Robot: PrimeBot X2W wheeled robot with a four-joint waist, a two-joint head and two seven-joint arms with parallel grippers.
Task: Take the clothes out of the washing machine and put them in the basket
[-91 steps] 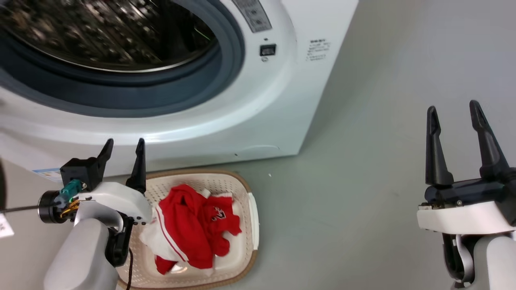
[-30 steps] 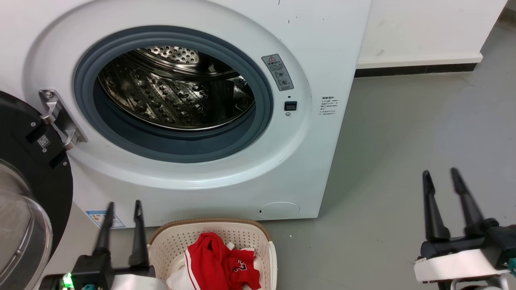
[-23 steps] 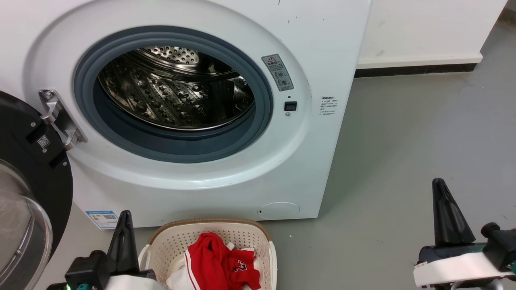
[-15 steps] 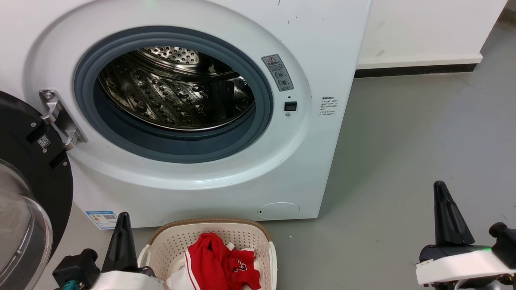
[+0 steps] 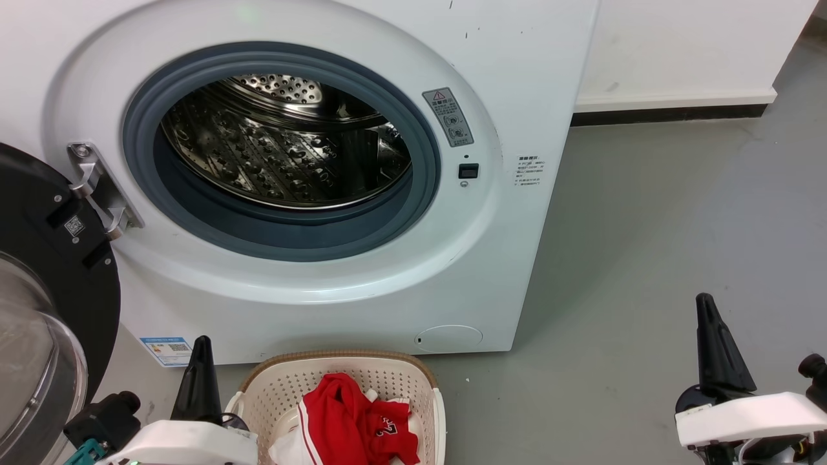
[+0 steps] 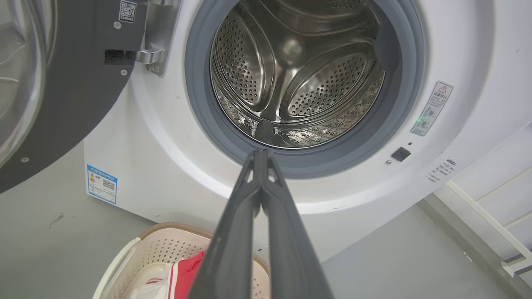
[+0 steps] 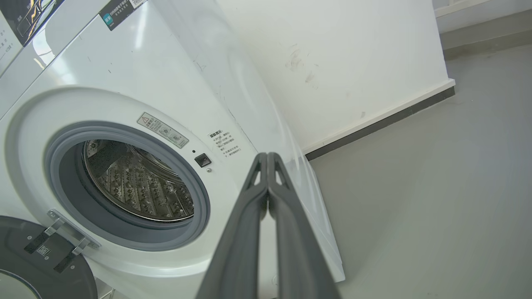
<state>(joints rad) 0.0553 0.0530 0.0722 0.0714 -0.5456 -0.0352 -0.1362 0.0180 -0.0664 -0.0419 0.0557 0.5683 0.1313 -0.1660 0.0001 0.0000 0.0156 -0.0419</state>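
Observation:
The white washing machine (image 5: 362, 284) stands with its black-rimmed door (image 5: 45, 271) swung open to the left. Its steel drum (image 5: 284, 148) holds nothing I can see, which the left wrist view confirms (image 6: 291, 79). The red and white clothes (image 5: 352, 420) lie heaped in the cream basket (image 5: 387, 374) on the floor in front of the machine. My left gripper (image 5: 201, 352) is shut, empty, just left of the basket; its fingertips meet (image 6: 262, 154). My right gripper (image 5: 704, 310) is shut and empty over bare floor at the lower right, tips together (image 7: 267, 157).
Grey floor (image 5: 646, 226) spreads to the right of the machine. A white wall with a dark skirting strip (image 5: 672, 113) runs behind. The open door's glass bowl (image 5: 26, 361) bulges out at the lower left, close to my left arm.
Both grippers went from open to shut within the last second. Earlier the head camera rose from a close look at the basket to the whole machine front. The clothes stayed in the basket.

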